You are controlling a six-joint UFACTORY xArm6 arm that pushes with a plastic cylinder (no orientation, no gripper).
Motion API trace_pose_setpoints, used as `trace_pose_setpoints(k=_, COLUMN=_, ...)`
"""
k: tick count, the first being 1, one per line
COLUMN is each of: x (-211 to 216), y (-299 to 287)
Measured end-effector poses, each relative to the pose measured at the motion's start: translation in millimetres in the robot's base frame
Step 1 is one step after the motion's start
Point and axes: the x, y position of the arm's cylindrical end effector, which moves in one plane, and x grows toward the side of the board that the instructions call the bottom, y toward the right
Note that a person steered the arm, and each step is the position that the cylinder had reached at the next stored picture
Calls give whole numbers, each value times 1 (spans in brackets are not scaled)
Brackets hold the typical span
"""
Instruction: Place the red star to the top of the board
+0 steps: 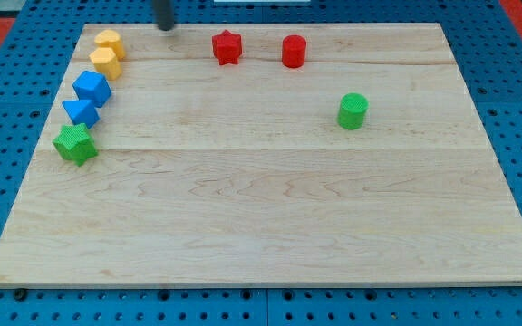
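The red star [227,47] lies near the top edge of the wooden board [270,208], a little left of centre. My tip [166,25] shows at the view's top, at the board's top edge, left of the red star and apart from it. A red cylinder [294,51] stands to the right of the star.
A green cylinder [352,110] stands at the right of centre. Down the left side lie two yellow blocks [107,52], a blue block [91,88], a blue triangle-like block [81,111] and a green star [75,143]. A blue pegboard surrounds the board.
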Motion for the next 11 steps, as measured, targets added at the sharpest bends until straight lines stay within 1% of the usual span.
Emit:
trace_pose_setpoints(k=1, x=0, y=77)
trace_pose_setpoints(k=2, x=1, y=99)
trace_pose_setpoints(k=3, x=20, y=110)
trace_pose_setpoints(k=4, x=48, y=108)
trace_pose_setpoints(k=5, x=58, y=106)
trace_pose_setpoints(k=7, x=53, y=32)
trace_pose_setpoints(k=9, x=96, y=12)
trace_pose_setpoints(k=10, x=88, y=7)
trace_pose_setpoints(k=11, x=61, y=8)
